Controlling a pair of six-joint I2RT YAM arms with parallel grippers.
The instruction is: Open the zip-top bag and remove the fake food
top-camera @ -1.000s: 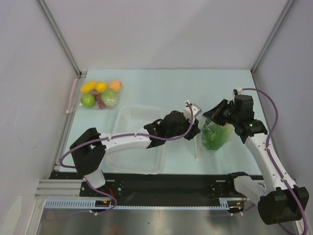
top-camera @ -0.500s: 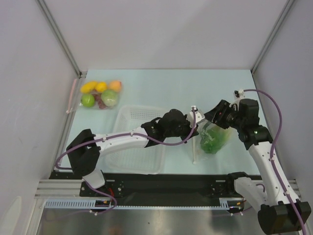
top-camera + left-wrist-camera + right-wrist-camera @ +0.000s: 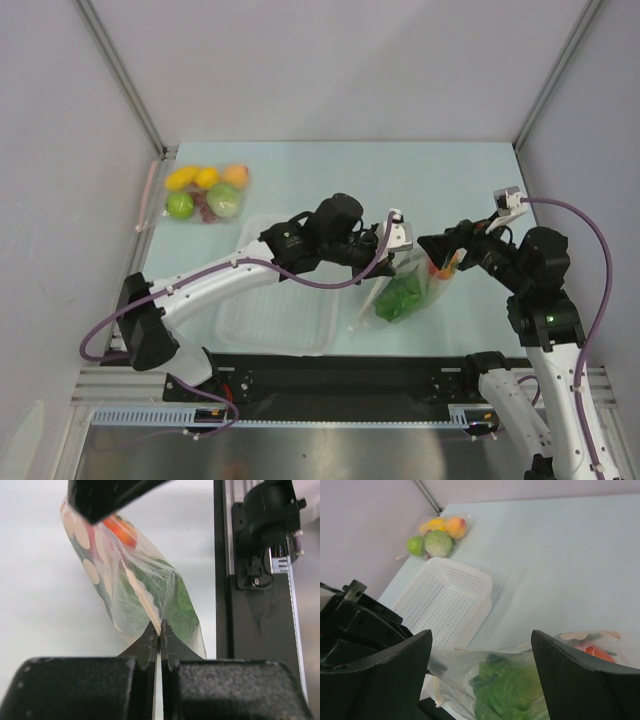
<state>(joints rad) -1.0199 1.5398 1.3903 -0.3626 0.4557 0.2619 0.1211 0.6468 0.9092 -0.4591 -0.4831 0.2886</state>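
The zip-top bag (image 3: pixel 398 298) hangs tilted just above the table, right of the basket. Through its crinkly clear plastic show the fake food: green lettuce (image 3: pixel 400 298), a red tomato (image 3: pixel 437 270) and small white rounds (image 3: pixel 90 570). My left gripper (image 3: pixel 400 254) is shut on the bag's edge; in the left wrist view its jaws (image 3: pixel 160 635) pinch a thin fold of the bag (image 3: pixel 135 590). My right gripper (image 3: pixel 435 255) is open at the bag's right end. In the right wrist view its fingers (image 3: pixel 480 675) stand wide apart over the bag (image 3: pixel 470 672) and lettuce (image 3: pixel 512 690).
A white perforated basket (image 3: pixel 270 310) sits left of the bag under the left arm. A second clear pouch of round fruits (image 3: pixel 205 192) lies at the far left corner. The black base rail (image 3: pixel 250 610) runs along the near edge.
My left gripper shut on the bag's edge and lifted it toward the near left. My right gripper opened, let go of the bag, and its arm drew back to the right.
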